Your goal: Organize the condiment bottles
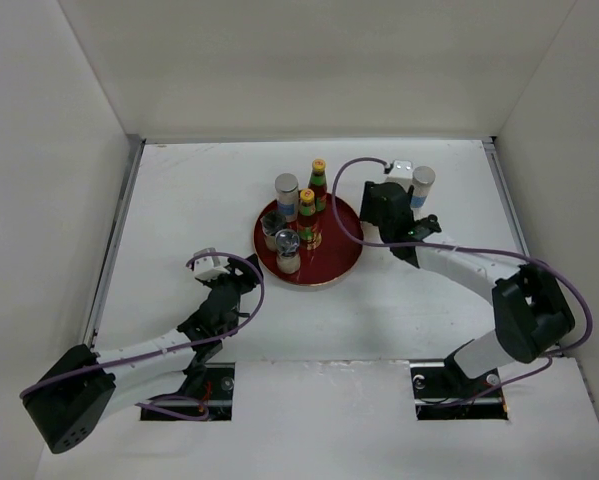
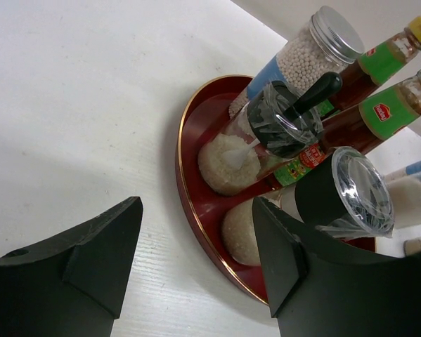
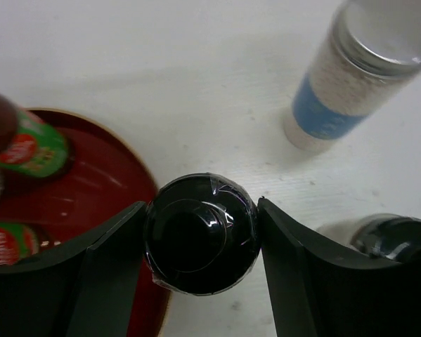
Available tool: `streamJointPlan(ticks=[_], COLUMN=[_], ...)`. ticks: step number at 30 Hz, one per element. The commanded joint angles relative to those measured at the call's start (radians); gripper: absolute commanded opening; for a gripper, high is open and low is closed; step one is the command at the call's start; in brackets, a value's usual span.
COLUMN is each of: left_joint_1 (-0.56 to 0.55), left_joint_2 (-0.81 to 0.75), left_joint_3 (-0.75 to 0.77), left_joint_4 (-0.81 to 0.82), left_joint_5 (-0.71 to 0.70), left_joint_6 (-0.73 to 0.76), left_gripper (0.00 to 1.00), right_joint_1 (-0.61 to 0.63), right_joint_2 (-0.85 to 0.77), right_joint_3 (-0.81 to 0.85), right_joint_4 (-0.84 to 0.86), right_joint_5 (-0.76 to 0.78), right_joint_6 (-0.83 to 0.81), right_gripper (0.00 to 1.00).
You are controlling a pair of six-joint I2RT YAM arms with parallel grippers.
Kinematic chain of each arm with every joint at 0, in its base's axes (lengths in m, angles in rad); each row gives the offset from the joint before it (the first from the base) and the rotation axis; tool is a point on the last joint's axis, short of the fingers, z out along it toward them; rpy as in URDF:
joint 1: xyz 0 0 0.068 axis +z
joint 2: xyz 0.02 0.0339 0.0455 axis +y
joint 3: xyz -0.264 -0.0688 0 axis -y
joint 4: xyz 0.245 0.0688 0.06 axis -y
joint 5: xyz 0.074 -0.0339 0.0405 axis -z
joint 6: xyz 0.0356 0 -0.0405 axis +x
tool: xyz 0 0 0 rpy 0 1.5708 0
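Observation:
A red plate (image 1: pixel 339 262) holds several condiment bottles: two sauce bottles (image 1: pixel 318 181) with orange caps, a silver-lidded shaker (image 1: pixel 286 190) and two short jars (image 1: pixel 287 246). My right gripper (image 3: pixel 201 239) is shut on a black-capped shaker (image 3: pixel 201 234), seen from above, just off the plate's right rim (image 3: pixel 136 175). Another silver-lidded shaker (image 3: pixel 351 77) with a blue label stands on the table beyond it, and it also shows in the top view (image 1: pixel 422 184). My left gripper (image 2: pixel 196 207) is open and empty, low over the table at the plate's near left rim (image 2: pixel 184 175).
A dark-lidded container (image 3: pixel 396 237) sits at the lower right of the right wrist view. White walls close in the table at the back and both sides. The right arm (image 1: pixel 459 265) reaches over the table to the right of the plate.

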Motion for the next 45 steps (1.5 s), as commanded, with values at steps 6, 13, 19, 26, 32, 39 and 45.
streamJointPlan(ticks=[6,13,19,26,32,39,45], left_joint_1=[0.005,0.008,0.008,0.006,0.008,0.009,0.011], left_joint_2=[-0.013,-0.014,-0.013,0.0,-0.002,0.013,0.016], left_joint_3=[0.003,0.002,0.002,0.005,0.006,0.011,0.011], left_joint_4=[0.053,0.052,0.052,0.053,0.053,0.053,0.053], left_joint_5=[0.007,0.01,0.01,0.014,0.02,0.026,0.026], left_joint_6=[-0.013,-0.013,-0.013,-0.013,-0.015,-0.018,-0.02], left_gripper=[0.62,0.62,0.62,0.62,0.62,0.62,0.62], right_joint_1=[0.107,0.111,0.111,0.052,-0.138,-0.283,-0.327], right_joint_2=[0.156,0.288,0.279,0.074,-0.009,0.118,0.221], right_joint_3=[0.207,0.298,0.287,0.158,0.097,0.212,0.287], right_joint_4=[0.216,0.225,0.219,0.231,0.204,0.096,0.07], right_joint_5=[-0.038,-0.07,-0.069,-0.072,-0.026,-0.009,-0.072], right_joint_6=[-0.03,-0.017,-0.017,-0.013,-0.021,-0.052,-0.044], right_gripper=[0.52,0.57,0.8,0.92,0.93,0.98,0.96])
